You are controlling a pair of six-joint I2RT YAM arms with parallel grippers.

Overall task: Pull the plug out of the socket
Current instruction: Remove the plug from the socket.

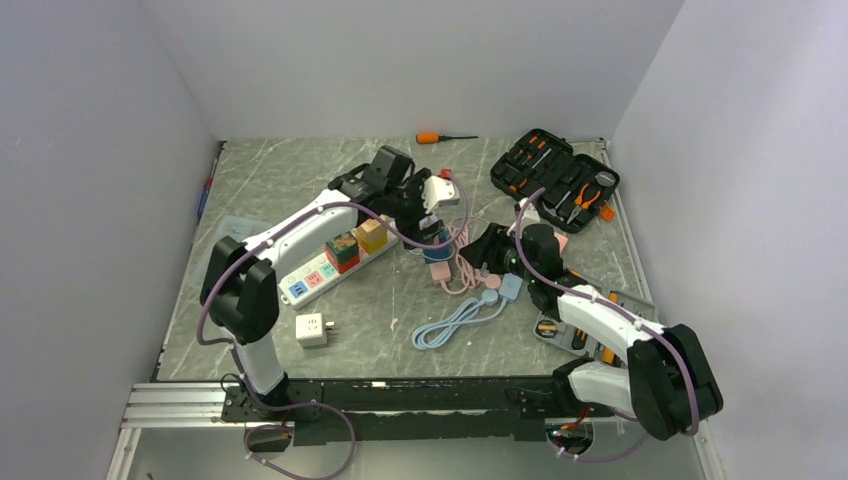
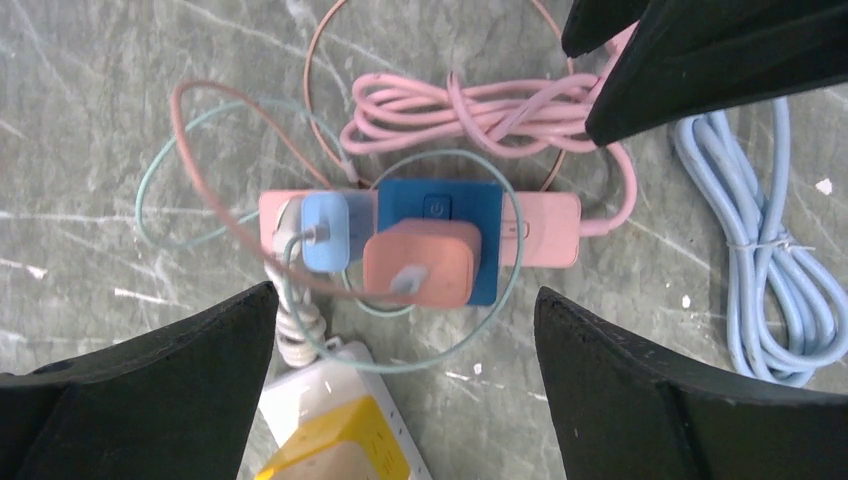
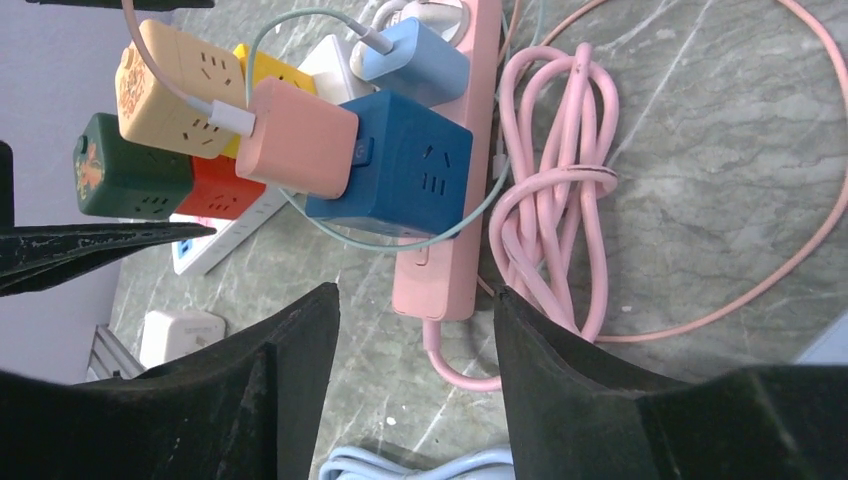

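Approach step: the salmon-pink block plug [image 2: 420, 262] is overhung by the released left pincer [image 2: 405, 295], the pink socket strip [image 3: 470, 100] straddled by the unclenched right pincer [image 3: 416, 292]. Clamping is needed next.

Pink strip [image 3: 445, 270] (upper end) runs off the top edge.

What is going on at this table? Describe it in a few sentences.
Two robot arms are working on a pink strip that carries a blue cube, a pink plug and a light blue plug. The left tool hovers wide open right above the plugs. The right tool straddles the strip's cable end, jaws apart, not clamped. No plug is out yet.
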